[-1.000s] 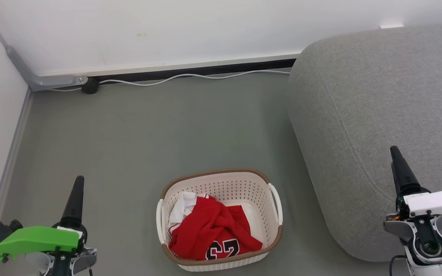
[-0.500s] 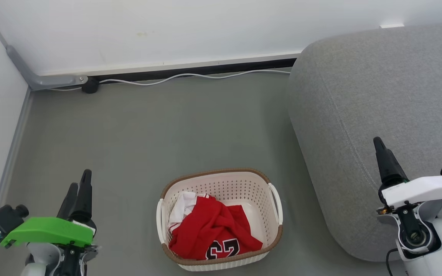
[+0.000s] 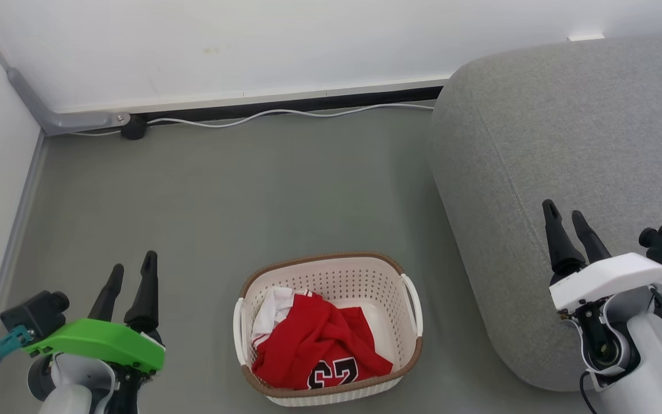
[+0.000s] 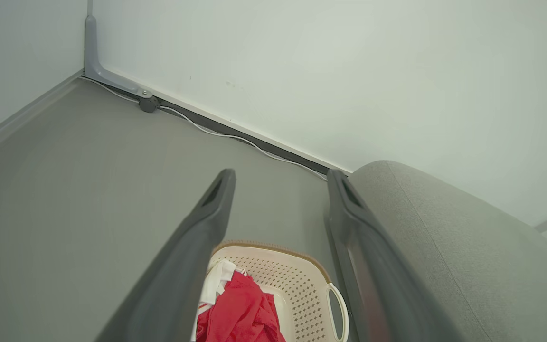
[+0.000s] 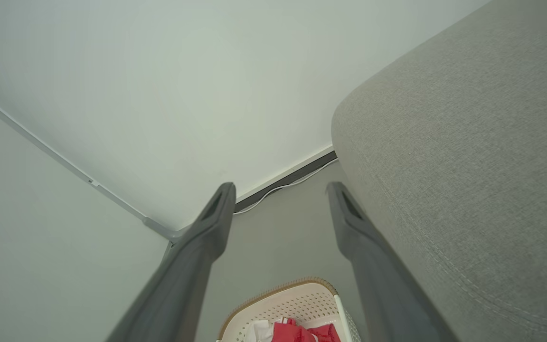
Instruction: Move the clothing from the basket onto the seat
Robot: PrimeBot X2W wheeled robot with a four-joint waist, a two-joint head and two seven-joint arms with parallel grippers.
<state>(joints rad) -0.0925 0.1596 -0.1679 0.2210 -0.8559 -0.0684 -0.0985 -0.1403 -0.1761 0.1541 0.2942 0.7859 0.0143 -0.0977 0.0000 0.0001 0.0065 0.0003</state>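
**Item 1, left gripper** (image 3: 132, 263). Low left in the head view, above the floor (image 3: 222, 190) and well apart from the basket. The fingers are spread and hold nothing.

**Item 2, basket** (image 3: 331, 257). It stands on the floor, centre and near. In it lies the clothing (image 3: 319, 339), a crumpled red heap with a white panel at its left, all below the rim.

**Item 3, seat** (image 3: 566, 132). To the right, beside the basket but not touching it, and bare of clothing.

**Item 4, right gripper** (image 3: 564, 210). It hangs over the seat's near edge with its fingers spread and empty.

**Handling.** We judge the step to be the reach into the basket, with no garment moved yet. We would:
- come down over the highest red fold, clear of the rim and white handles;
- pinch a thick bunch of cloth, not a single layer;
- lift straight up, since the light basket may tip or trail if the cloth snags.

**Views.** The head view gives us the whole oval and the numerals at the heap's near end. Both wrist views cut the basket at their bottom edge. The left wrist view frames the red cloth between its fingers, which helps us line up the reach. The right wrist view adds the seat's flank close alongside.
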